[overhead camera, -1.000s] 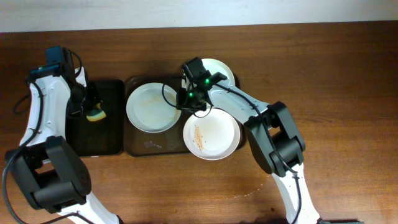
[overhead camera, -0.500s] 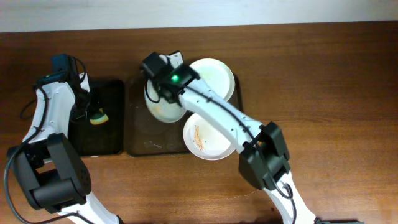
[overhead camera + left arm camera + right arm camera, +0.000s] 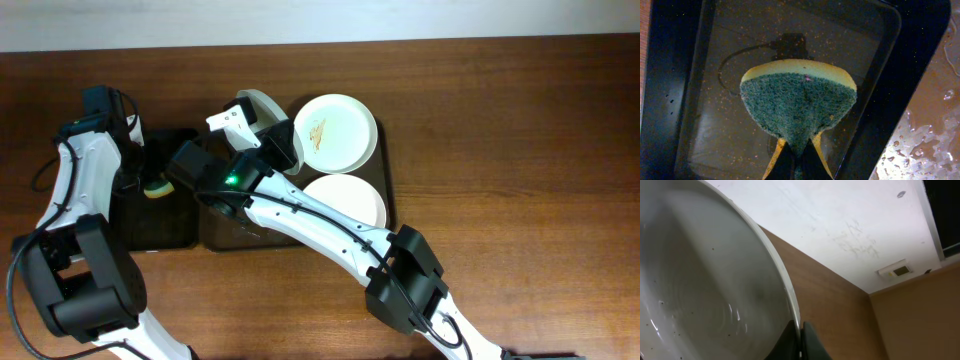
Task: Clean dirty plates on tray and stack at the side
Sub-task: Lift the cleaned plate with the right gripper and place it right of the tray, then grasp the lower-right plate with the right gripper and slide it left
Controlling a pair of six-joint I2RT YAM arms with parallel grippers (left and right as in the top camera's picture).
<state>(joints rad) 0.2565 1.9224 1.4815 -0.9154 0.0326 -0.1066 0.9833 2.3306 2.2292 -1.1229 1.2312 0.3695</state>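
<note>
My right gripper (image 3: 252, 138) is shut on the rim of a white plate (image 3: 270, 120) and holds it tilted on edge above the back left of the dark brown tray (image 3: 225, 235). In the right wrist view the jaws (image 3: 801, 335) pinch the rim, and the wet plate (image 3: 700, 280) fills the left. A second plate (image 3: 335, 132) with an orange smear lies at the tray's back right. A third plate (image 3: 350, 198) lies at the front right, partly under my right arm. My left gripper (image 3: 799, 162) is shut on a green and yellow sponge (image 3: 799, 105) over the black tray (image 3: 685, 100); the sponge also shows in the overhead view (image 3: 153, 185).
The narrow black tray (image 3: 165, 225) stands just left of the brown tray, whose wet corner shows in the left wrist view (image 3: 935, 130). My right arm (image 3: 320, 225) crosses the brown tray's front. Bare wooden table (image 3: 520, 150) lies to the right.
My right gripper lifted the left plate off the brown tray and tipped it on edge. My left gripper with the sponge barely moved.
</note>
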